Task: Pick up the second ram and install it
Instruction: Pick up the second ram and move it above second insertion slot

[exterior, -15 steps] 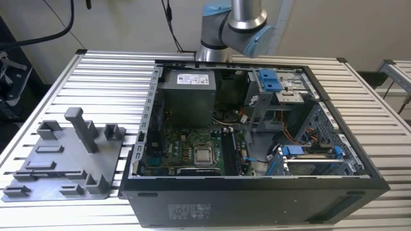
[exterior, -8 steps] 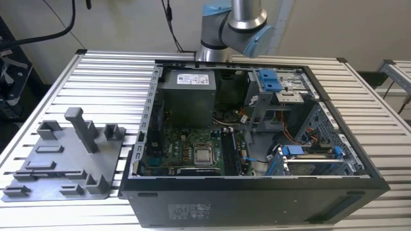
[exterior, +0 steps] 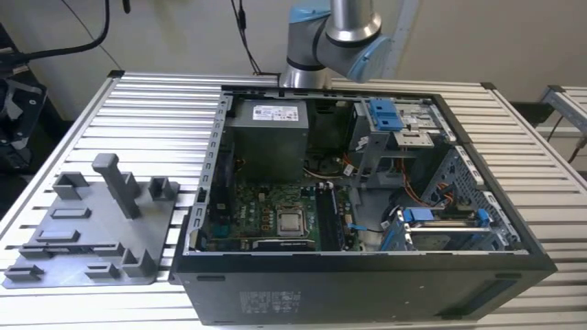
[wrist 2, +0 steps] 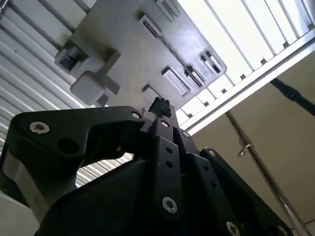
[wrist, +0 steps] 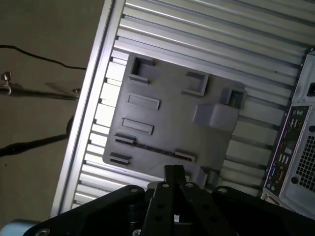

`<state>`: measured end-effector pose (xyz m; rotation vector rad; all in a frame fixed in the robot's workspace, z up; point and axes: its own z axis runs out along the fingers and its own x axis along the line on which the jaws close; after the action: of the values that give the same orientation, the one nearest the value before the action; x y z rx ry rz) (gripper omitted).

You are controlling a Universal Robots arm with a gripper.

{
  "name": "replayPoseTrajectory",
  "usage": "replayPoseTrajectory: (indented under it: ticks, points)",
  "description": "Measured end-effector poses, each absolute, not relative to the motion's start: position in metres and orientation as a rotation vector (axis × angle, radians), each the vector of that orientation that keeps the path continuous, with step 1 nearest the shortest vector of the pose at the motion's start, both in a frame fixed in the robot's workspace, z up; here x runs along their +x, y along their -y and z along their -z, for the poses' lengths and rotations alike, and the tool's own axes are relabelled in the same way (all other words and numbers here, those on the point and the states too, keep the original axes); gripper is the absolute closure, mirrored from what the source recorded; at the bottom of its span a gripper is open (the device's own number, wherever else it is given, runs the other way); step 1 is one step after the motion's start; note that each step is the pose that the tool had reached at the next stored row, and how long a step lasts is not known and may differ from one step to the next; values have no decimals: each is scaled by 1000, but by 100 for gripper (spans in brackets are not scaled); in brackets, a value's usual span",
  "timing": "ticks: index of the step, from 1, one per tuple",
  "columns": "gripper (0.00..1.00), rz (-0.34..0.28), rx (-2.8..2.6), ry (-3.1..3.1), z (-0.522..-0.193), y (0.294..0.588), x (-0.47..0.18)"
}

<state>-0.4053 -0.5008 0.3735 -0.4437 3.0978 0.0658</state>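
Note:
A thin dark strip that looks like the second ram (wrist: 152, 149) stands on edge between two holders of the grey fixture plate (wrist: 167, 123). It also shows as a dark line, the ram (exterior: 73, 245), near the front of the plate (exterior: 92, 227) at the exterior view's left. My gripper (wrist: 174, 173) hangs high above the plate, over its edge nearest the ram and apart from it. The fingers are shut with nothing between them. In the second wrist view the gripper (wrist 2: 160, 105) points at the plate (wrist 2: 128, 49) from a distance.
An open computer case (exterior: 367, 253) lies on the slatted table (exterior: 156, 89), right of the plate, with the motherboard (exterior: 275, 206) and long memory slots (exterior: 328, 216) exposed. The arm (exterior: 335, 41) rises behind the case. The case's rear ports (wrist: 290, 147) are beside the plate. An upright post stands on the plate.

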Motion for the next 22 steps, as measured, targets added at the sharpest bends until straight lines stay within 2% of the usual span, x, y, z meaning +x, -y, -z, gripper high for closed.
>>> replayPoseTrajectory:
  ticks: [22]
  points:
    - [89, -63, -1033, -2963, -371, 500, -405]
